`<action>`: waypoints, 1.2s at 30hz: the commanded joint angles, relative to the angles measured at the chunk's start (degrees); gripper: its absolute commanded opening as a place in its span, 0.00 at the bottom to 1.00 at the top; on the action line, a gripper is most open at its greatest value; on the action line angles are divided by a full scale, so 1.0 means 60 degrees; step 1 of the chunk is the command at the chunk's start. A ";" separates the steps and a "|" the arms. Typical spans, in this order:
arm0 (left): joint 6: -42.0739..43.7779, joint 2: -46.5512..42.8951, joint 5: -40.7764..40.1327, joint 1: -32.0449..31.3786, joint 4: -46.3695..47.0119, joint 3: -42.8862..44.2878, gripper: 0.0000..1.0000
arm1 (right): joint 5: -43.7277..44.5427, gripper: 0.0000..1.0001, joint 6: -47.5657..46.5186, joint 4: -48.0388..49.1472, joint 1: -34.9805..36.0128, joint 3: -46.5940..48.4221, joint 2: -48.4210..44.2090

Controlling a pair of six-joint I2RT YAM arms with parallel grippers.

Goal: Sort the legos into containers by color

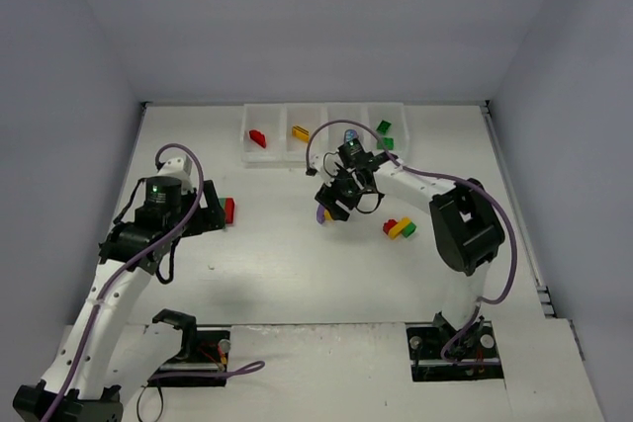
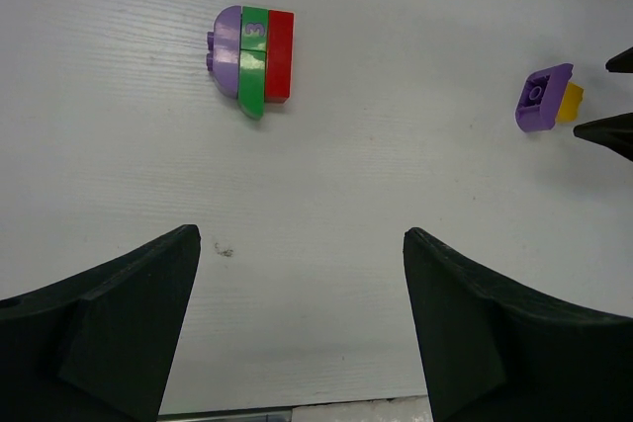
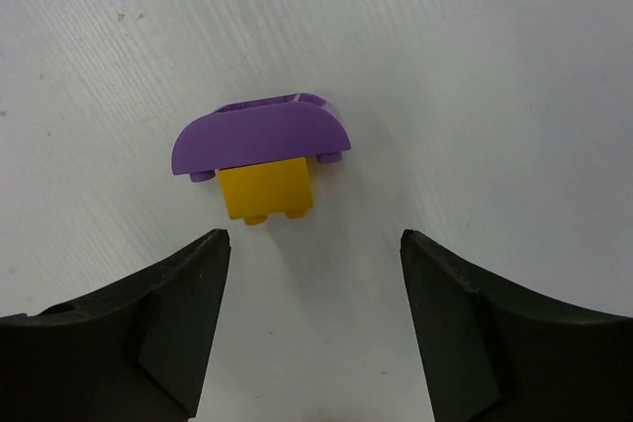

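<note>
Purple-yellow clump (image 3: pixel 259 150) by open R jaws

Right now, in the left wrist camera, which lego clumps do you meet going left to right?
purple-green-red clump → purple-yellow clump

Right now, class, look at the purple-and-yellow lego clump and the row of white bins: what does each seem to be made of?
The purple-and-yellow clump: apparently hard moulded plastic, smooth, satin finish; crisp edges, round studs and even solid colour suggest it. The row of bins: probably thin whitish plastic, perhaps translucent, as the walls look pale and uniform; too small to judge the finish.
</note>
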 commanded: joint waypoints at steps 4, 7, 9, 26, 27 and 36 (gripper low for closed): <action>0.0107 0.0157 0.0117 -0.0057 0.0507 0.0264 0.77 | -0.0259 0.67 -0.0519 -0.0041 0.0187 0.0579 0.0277; 0.0107 0.0143 0.0088 -0.0057 0.0492 0.0206 0.77 | -0.0260 0.67 -0.0549 -0.0041 0.0289 0.0638 0.0379; 0.0092 0.0172 0.0058 -0.0057 0.0507 0.0162 0.77 | -0.0245 0.68 -0.0564 -0.0012 0.0304 0.0667 0.0466; -0.0039 0.0318 0.0248 -0.0057 0.0653 0.0015 0.77 | -0.0215 0.46 -0.0403 0.0398 0.0466 0.0565 0.0702; -0.0040 0.0333 0.0263 -0.0057 0.0654 0.0015 0.77 | -0.0230 0.43 -0.0359 0.0471 0.0480 0.0550 0.0658; -0.0332 0.0377 0.0964 -0.0057 0.0814 0.0366 0.77 | -0.0201 0.02 -0.0036 0.1086 0.0743 0.0316 -0.0849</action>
